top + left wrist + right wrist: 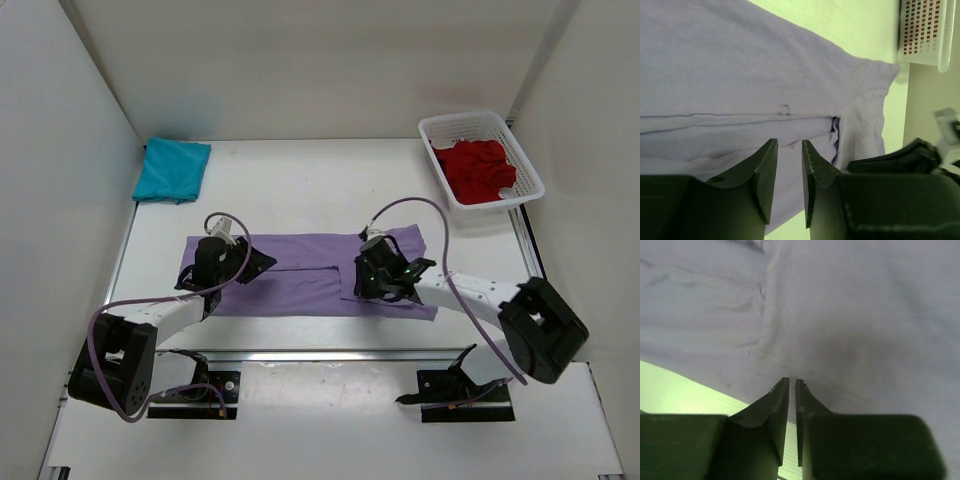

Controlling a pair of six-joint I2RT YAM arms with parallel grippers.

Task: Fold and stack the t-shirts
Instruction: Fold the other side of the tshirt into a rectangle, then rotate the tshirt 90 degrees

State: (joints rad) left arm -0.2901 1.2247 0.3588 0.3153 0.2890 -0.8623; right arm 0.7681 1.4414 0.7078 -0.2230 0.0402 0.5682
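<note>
The lavender t-shirt lies spread across the table's middle, its far long edge folded in; it also fills the left wrist view and the right wrist view. My left gripper sits low over the shirt's left end, open, with nothing between its fingers. My right gripper moves low over the shirt's right part near its front hem, jaws only a thin slit apart; whether cloth is pinched is unclear. A folded teal t-shirt lies back left. The dark red t-shirt is crumpled in the basket.
A white mesh basket stands at the back right corner. White walls close in the table on the left, back and right. A metal rail runs along the near edge in front of the arm bases.
</note>
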